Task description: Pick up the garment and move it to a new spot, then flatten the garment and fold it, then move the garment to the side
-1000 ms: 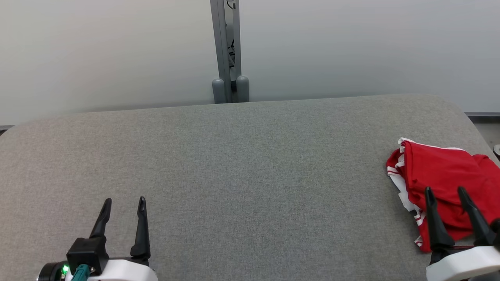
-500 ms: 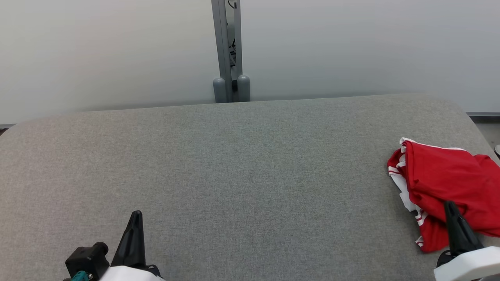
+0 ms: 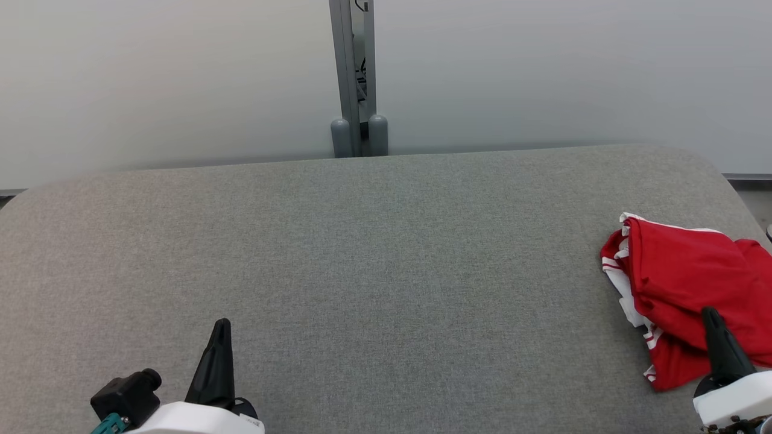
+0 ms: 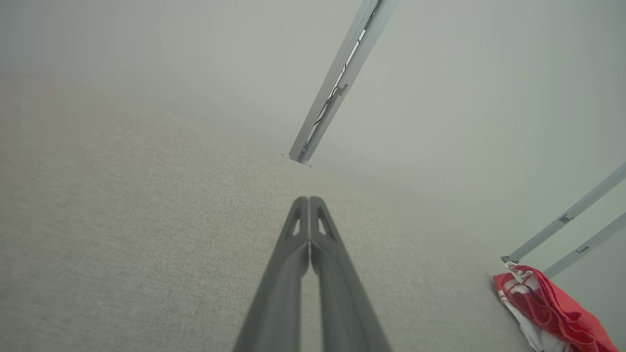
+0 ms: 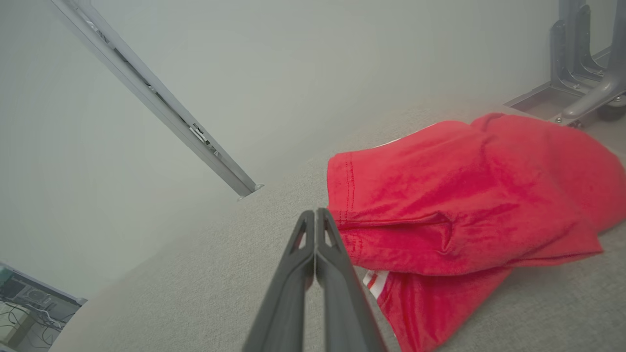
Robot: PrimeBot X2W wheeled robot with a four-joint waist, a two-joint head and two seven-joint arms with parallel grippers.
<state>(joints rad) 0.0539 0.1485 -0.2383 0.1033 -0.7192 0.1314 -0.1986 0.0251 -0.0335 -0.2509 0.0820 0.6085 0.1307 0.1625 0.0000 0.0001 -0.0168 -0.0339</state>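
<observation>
The red garment [image 3: 687,277] lies crumpled on the grey table [image 3: 386,253] at the frame's right edge, slanting upper left to lower right, its white-striped hem facing left. The right gripper [image 3: 710,313], closed and empty, overlaps its lower part. The left gripper [image 3: 221,325], closed too, sits lower left, well apart.

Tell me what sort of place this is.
Probably a robotics lab or test bay: a grey fabric-covered worktable sits before plain pale partition panels joined by a metal post, with one crumpled red garment near its right edge.
</observation>
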